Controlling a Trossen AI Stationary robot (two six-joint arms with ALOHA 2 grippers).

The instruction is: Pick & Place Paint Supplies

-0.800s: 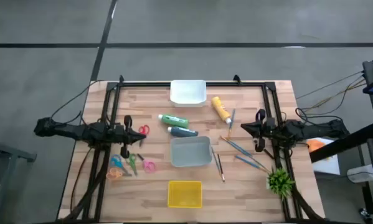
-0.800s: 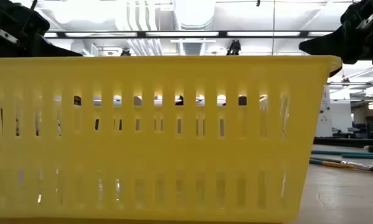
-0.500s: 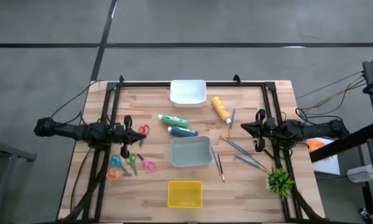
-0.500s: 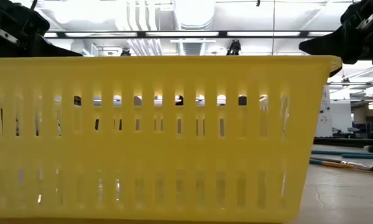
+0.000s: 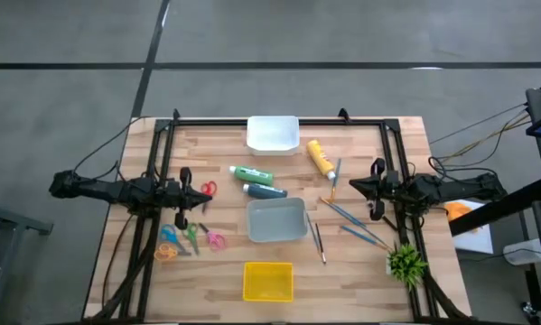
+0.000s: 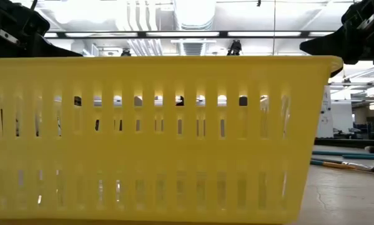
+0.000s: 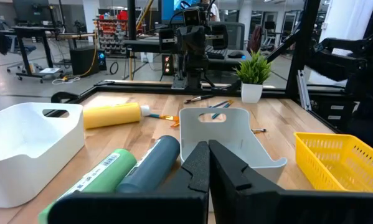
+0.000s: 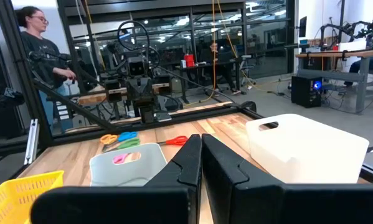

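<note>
Paint supplies lie loose on your table, none of them held. You have the green tube and the dark blue tube side by side just behind the grey bin, between it and the white bin at the far edge. Your yellow tube lies to the right of the white bin, with one blue-handled brush just beside it. More brushes are scattered to the right of the grey bin, near the small green plant.

Your left gripper hovers at the table's left side with its fingers pressed together on nothing, above a spread of coloured scissors. Your right gripper hovers at the right side, just beyond the brushes, fingers likewise together and empty.

Closest to you, the yellow basket sits at the near edge and fills almost the whole low view. In the right wrist view, a person stands beyond the table.
</note>
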